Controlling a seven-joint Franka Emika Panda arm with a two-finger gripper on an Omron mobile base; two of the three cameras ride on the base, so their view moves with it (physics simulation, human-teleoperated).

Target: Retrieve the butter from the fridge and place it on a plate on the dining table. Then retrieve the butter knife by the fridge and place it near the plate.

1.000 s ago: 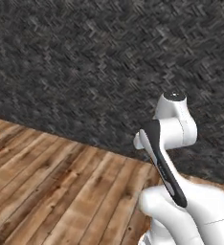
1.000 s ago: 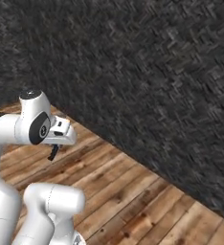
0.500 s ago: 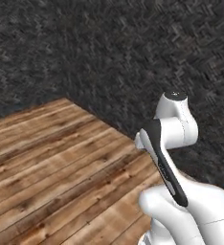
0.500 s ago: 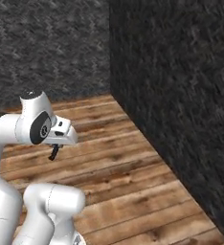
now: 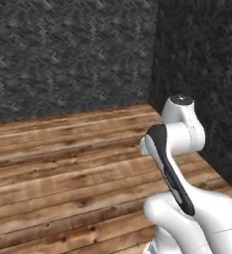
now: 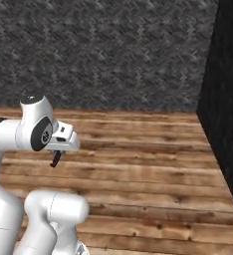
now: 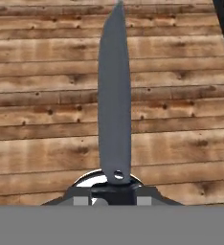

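Note:
The butter knife [image 7: 114, 95] is a slim dark grey blade that reaches from my gripper [image 7: 115, 189] straight up the hand view, over bare floorboards. My gripper is shut on its handle end. In the right base view the gripper [image 6: 55, 158] hangs small and dark under the white hand, pointing down at the floor, and the knife is too thin to make out there. The arm is folded close to the base. The butter, fridge, plate and dining table are out of view.
A wooden plank floor [image 5: 63, 163] spreads ahead. A dark grey patterned wall [image 6: 103, 50] stands behind it and meets a darker wall [image 6: 228, 109] in a corner on the right.
The whole picture has swung as the base turned: the wall corner has slid to the right in both base views. The arm keeps its folded pose with the knife held.

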